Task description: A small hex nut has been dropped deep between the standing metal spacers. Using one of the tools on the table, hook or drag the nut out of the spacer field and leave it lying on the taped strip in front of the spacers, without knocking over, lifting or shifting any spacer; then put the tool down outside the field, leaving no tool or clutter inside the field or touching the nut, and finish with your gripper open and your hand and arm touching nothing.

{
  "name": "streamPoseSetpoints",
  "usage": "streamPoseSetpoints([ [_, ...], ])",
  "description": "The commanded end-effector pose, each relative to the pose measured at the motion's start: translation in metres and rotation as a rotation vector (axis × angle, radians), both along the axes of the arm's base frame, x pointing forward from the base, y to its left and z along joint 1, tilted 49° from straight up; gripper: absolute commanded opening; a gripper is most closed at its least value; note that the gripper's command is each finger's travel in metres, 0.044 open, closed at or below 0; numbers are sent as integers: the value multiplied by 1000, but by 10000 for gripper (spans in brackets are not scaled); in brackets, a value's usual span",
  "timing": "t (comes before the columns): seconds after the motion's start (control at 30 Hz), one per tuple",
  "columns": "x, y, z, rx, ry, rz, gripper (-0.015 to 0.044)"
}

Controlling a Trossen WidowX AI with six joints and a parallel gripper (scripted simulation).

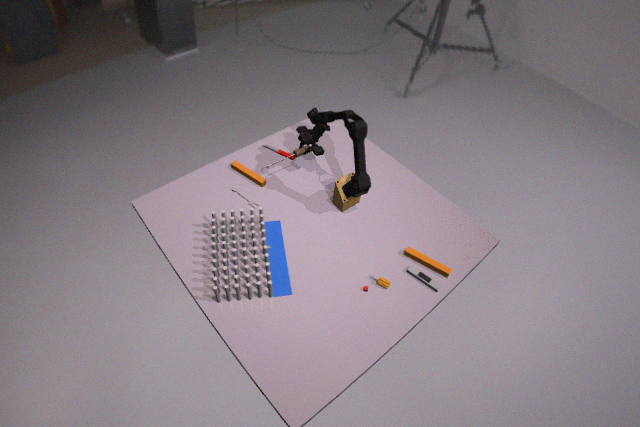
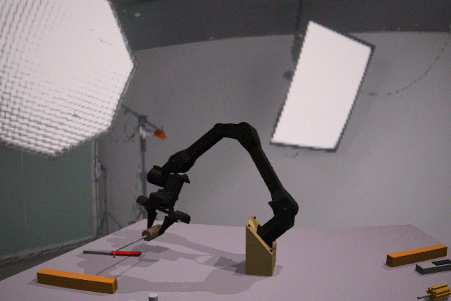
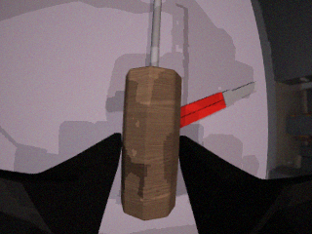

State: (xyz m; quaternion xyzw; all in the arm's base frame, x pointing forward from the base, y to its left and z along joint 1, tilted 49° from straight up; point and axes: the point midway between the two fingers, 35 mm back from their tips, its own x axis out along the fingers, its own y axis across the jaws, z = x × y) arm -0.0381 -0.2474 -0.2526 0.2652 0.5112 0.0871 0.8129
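My gripper (image 1: 308, 150) (image 2: 155, 230) (image 3: 150, 140) is shut on the wooden handle (image 1: 299, 152) (image 2: 149, 233) (image 3: 151, 97) of a hooked tool. Its thin metal rod slopes down and away from the handle, above the table at the back left, with the bent tip low near the red-handled tool in the exterior view. The metal spacers (image 1: 238, 293) stand upright in rows at the left of the table in the top view. The blue taped strip (image 1: 282, 267) lies along their right side. I cannot make out the nut among the spacers.
A red-handled tool (image 1: 285, 154) (image 2: 125, 253) (image 3: 202, 109) lies below the held tool. Orange bars (image 1: 248, 173) (image 1: 428, 261) lie at both sides. A thin tool (image 1: 244, 196) lies by the spacers' back end. A yellow-handled tool (image 1: 383, 282), red cube (image 1: 365, 288) and grey block (image 1: 422, 279) lie right.
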Motion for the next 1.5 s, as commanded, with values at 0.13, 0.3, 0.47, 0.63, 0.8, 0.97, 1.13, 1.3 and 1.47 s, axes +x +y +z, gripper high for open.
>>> streamPoseSetpoints([
  [0.13,1,8,-5,-1,-2,4,0],
  [0.3,2,13,-9,-1,-2,4,0],
  [0.47,3,17,-12,-1,-2,4,0],
  [0.63,4,22,-15,-1,-2,4,0],
  [0.8,5,26,-18,-1,-2,4,0],
  [0.97,5,31,-21,0,-2,4,0],
  [1.13,6,36,-24,0,-2,4,0],
  [1.3,7,40,-27,0,-2,4,0],
  [1.47,8,45,-30,0,-2,4,0],
])
